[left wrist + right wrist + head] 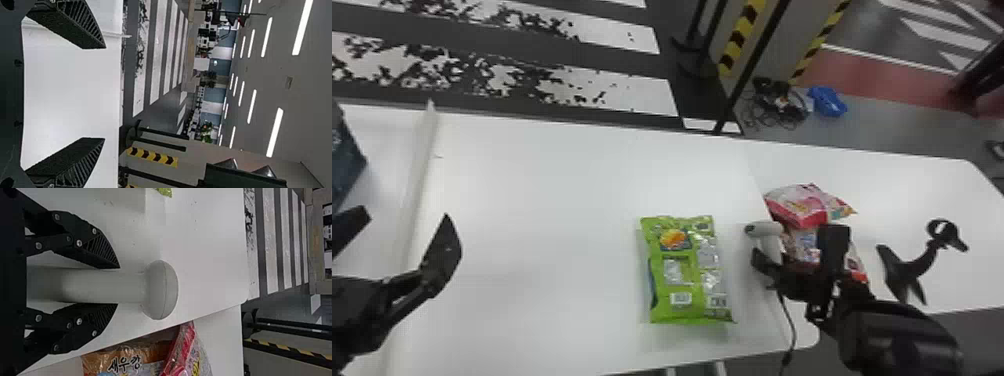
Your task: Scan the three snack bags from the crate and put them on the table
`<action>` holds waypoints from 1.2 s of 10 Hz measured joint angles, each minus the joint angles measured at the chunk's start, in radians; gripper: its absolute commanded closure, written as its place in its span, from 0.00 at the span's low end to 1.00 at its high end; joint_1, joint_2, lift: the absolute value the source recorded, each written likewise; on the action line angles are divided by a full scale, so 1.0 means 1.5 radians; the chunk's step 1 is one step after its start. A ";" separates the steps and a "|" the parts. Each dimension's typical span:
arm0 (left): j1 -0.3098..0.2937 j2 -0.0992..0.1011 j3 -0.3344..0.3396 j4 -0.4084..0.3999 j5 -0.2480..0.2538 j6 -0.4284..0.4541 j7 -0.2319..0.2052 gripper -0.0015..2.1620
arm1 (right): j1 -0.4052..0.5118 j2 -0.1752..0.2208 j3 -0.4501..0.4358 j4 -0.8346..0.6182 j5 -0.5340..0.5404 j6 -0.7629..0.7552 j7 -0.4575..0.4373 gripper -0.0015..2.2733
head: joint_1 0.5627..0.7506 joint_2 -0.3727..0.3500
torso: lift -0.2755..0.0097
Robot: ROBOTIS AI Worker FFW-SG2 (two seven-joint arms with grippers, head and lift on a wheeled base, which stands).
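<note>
Room over table [547, 200] left of green bag [689, 295]; scanner [766, 229] blocks right.

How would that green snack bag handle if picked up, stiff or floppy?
The green snack bag is probably floppy, as its wrapping looks creased. Being shiny, it may slip in a grip. Lying flat on the table, it seems unlikely to roll.

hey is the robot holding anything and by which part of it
The right hand holds the white scanner by its handle; the left hand, open, holds nothing.
</note>
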 measured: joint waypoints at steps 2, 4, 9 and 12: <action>0.000 0.001 -0.001 0.001 0.003 -0.001 0.001 0.01 | 0.029 0.011 -0.014 -0.044 -0.006 -0.004 -0.008 0.99 | 0.70 0.03 | 0.64; 0.000 0.003 -0.005 -0.001 0.004 -0.004 0.003 0.01 | 0.080 0.027 -0.028 -0.122 -0.008 -0.006 -0.044 0.99 | 0.70 0.03 | 0.64; -0.007 0.006 -0.018 0.006 0.007 -0.005 0.010 0.01 | 0.245 0.104 -0.105 -0.382 -0.121 0.094 -0.030 0.99 | 0.70 0.03 | 0.64; -0.007 0.000 -0.011 0.018 0.014 -0.006 0.011 0.01 | 0.279 0.136 -0.165 -0.447 -0.214 0.220 0.048 0.99 | 0.70 0.03 | 0.64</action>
